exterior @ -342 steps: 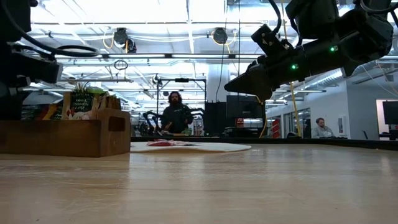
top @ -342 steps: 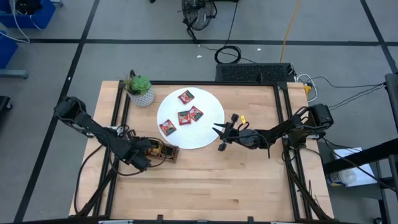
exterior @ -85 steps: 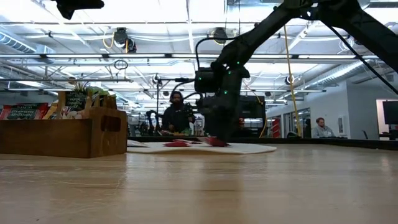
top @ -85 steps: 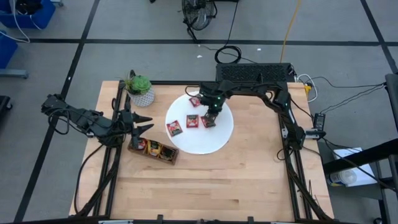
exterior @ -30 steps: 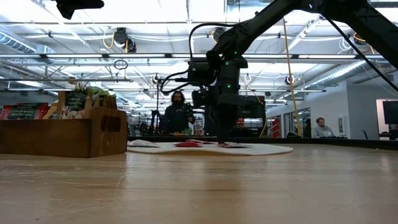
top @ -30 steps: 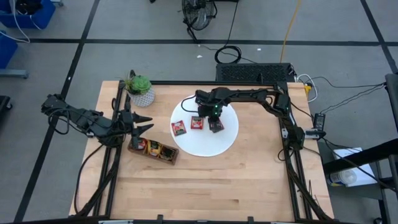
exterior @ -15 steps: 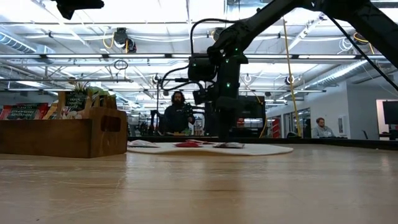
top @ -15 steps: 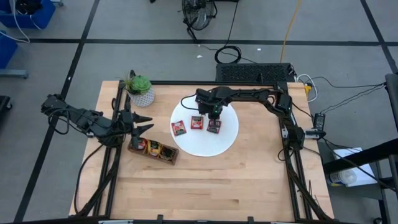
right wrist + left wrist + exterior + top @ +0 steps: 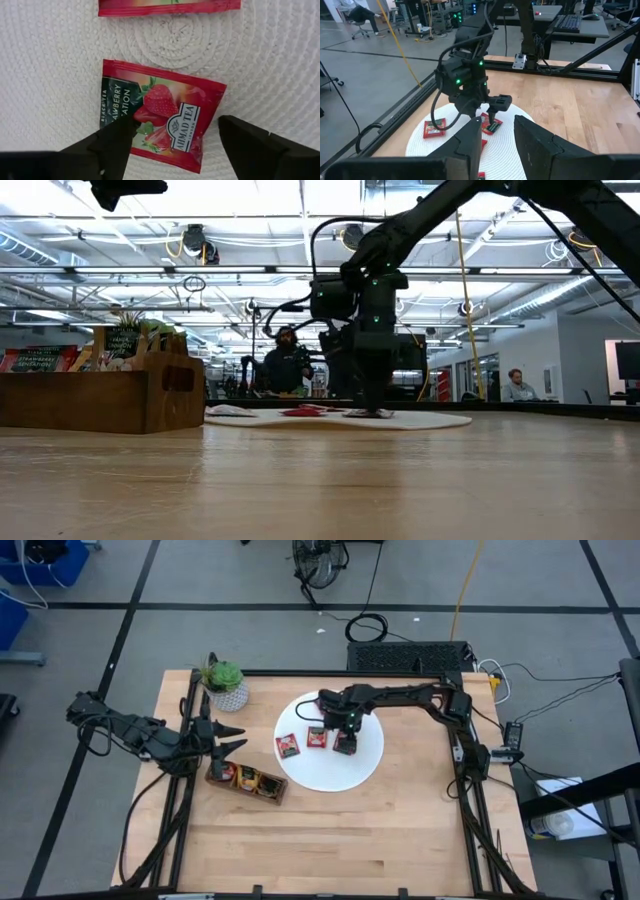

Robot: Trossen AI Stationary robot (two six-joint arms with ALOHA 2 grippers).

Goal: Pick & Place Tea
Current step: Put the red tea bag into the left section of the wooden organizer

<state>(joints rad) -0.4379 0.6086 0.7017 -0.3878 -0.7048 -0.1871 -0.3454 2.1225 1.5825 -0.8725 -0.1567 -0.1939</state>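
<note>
Red tea sachets lie flat on a white woven disc [image 9: 365, 765]. One strawberry-print sachet [image 9: 160, 110] lies under my right gripper [image 9: 175, 125], which points straight down, open, one finger over the sachet's edge, the other past the opposite edge [image 9: 345, 738]. Other sachets [image 9: 287, 746] [image 9: 317, 738] lie beside it toward the table's left. My left gripper [image 9: 230, 738] hovers open and holds nothing at the table's left, just beyond the wooden tray [image 9: 247, 780], which holds more sachets. My right gripper stands over the sachet from above, fingers pointing down, one dark fingertip [image 9: 112, 142] overlapping the sachet's edge in the wrist view. I cannot tell whether the fingertips touch the sachet or the disc. The sachet lies flat on the disc.
A small potted plant [image 9: 226, 686] stands at the far left corner. The tray [image 9: 100, 400] sits left of the disc. Bare wooden tabletop [image 9: 380, 830] stretches along the near half. A person [image 9: 285, 360] shows in the room beyond the table.
My right gripper has come down and now stands directly over the sachet, which stays flat on the disc.
</note>
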